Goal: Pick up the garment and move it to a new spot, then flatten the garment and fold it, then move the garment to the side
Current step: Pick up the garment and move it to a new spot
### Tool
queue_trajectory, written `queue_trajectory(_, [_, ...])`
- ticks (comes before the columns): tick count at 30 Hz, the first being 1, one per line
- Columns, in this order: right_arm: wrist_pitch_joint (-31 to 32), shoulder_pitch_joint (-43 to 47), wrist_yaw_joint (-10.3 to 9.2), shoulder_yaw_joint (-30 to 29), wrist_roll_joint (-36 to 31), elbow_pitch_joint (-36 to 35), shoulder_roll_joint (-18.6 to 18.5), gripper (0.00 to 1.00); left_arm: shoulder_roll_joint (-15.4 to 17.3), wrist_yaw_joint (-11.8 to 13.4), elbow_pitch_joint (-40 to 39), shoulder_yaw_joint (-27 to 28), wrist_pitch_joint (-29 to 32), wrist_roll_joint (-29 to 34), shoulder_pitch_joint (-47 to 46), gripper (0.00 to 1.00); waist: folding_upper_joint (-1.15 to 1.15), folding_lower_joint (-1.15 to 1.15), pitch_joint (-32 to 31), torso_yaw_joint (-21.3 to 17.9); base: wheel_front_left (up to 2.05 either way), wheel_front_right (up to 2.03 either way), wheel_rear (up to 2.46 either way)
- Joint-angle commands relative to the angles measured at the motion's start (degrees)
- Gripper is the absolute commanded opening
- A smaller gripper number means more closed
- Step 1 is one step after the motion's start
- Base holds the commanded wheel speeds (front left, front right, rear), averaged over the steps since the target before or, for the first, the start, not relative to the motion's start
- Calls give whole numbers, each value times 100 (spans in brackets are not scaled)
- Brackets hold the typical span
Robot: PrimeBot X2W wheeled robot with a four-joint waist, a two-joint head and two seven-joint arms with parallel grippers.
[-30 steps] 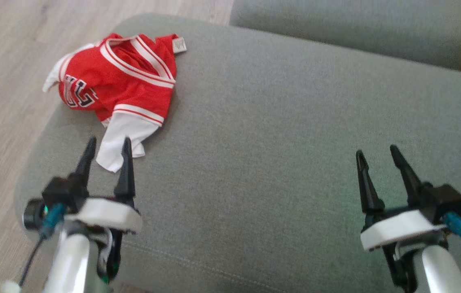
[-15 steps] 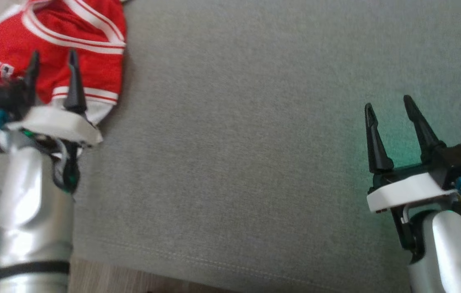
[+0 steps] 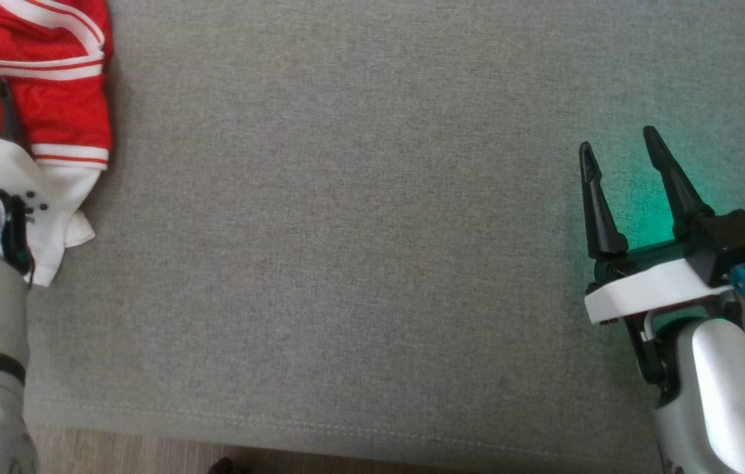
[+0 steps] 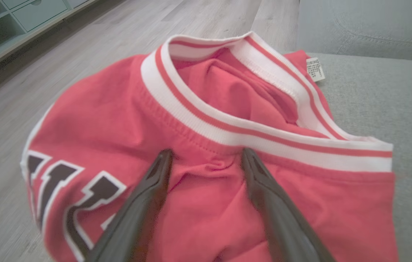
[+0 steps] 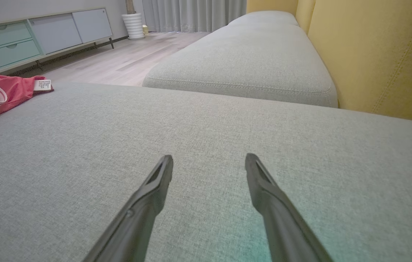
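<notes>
Red jersey is found bunched at the left end of the grey cushion. The left gripper is spread wide right over it, tips just below the striped collar, nothing held. The right gripper, also wide and empty, is well apart over bare cushion. The left arm is judged the nearer for the pick.

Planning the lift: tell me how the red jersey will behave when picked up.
Probably floppy: the red jersey lies crumpled in folds on the grey cushion, so it should sag from one pinch. Likely light, as the fabric looks thin. Its collar band looks thicker, perhaps a firmer hold.
</notes>
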Motion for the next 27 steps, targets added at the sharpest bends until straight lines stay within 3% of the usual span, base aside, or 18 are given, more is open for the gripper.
queue_trajectory(1, [-47,-103,44,165,6,-159,10,100,396,37,-71,66,-30,59,-159,73,0,-1,13,-20,0,0,0])
queue_trajectory(2, [-50,-112,44,168,9,-145,12,100,413,49,-6,41,-30,78,-228,24,0,-1,15,-29,0,0,0])
queue_trajectory(3, [-55,-118,44,167,10,-133,14,100,432,65,2,26,-30,90,-287,0,0,-1,14,-34,0,0,0])
queue_trajectory(6, [-81,-132,44,149,20,-106,22,100,556,69,-232,15,-30,112,-368,0,0,-1,-20,-53,0,0,0])
queue_trajectory(15, [-282,-85,44,26,-8,35,40,100,667,39,-2088,287,-30,5,92,0,0,-1,-548,-30,0,0,0])
queue_trajectory(27, [-523,381,44,-71,395,240,60,100,208,-155,-3676,305,-30,-151,1521,0,0,-1,-1608,-217,0,0,0])
